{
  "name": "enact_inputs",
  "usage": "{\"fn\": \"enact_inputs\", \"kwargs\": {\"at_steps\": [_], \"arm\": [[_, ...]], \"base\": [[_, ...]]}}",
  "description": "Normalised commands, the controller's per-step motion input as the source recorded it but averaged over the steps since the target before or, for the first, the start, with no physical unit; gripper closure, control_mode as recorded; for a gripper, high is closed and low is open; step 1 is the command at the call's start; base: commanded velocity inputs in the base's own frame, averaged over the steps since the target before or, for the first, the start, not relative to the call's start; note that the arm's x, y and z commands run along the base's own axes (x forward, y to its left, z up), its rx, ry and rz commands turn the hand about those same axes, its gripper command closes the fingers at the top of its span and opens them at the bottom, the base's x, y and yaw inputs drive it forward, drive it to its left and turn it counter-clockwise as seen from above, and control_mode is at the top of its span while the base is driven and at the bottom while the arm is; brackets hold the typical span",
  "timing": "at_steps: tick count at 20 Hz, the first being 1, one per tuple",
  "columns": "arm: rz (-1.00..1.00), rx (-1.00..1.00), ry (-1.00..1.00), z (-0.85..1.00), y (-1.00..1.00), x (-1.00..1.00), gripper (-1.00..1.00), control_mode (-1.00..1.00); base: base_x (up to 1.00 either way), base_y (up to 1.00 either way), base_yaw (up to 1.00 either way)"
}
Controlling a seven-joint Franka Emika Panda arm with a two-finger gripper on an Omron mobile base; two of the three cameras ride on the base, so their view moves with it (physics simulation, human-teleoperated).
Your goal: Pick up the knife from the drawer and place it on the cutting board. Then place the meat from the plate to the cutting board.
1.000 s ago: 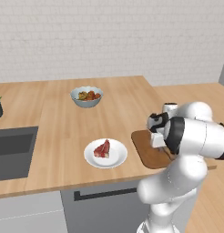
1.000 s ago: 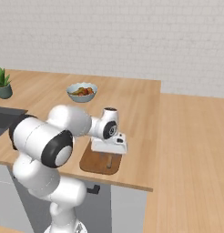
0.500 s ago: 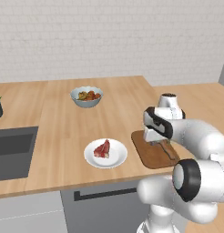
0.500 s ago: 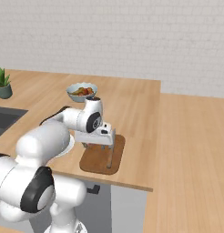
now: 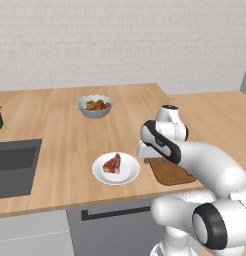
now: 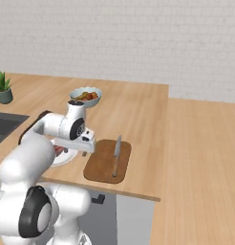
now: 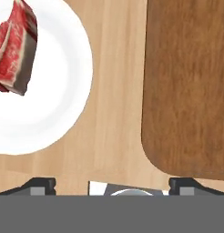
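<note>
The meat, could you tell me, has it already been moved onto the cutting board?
No, the meat lies on the white plate, beside the cutting board.

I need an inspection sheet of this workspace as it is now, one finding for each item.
Surface: wooden counter, sink at its left.
Job's things: knife lies on the cutting board; meat on the plate.
Clutter: bowl of food; potted plant.
Grippers: gripper over bare counter between plate and board, jaws open, holding nothing.
Cables: nothing seen.
Surroundings: white brick wall, grey cabinet fronts.
</note>
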Motion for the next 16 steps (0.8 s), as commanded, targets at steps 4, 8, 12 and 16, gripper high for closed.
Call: {"fn": "enact_inputs", "kwargs": {"at_steps": [4, 8, 12, 16], "arm": [[-0.05, 0.09, 0.27, 0.27, 0.74, 0.03, -1.00, -1.00], [-0.03, 0.00, 0.02, 0.04, 0.62, 0.16, -1.00, -1.00], [-0.02, 0.00, -0.06, 0.00, 0.54, 0.30, -1.00, -1.00], [0.00, 0.00, 0.00, -0.11, 0.36, 0.56, -1.00, -1.00]], "base": [[0.00, 0.00, 0.00], [0.00, 0.00, 0.00], [0.00, 0.00, 0.00], [0.00, 0.00, 0.00]]}}
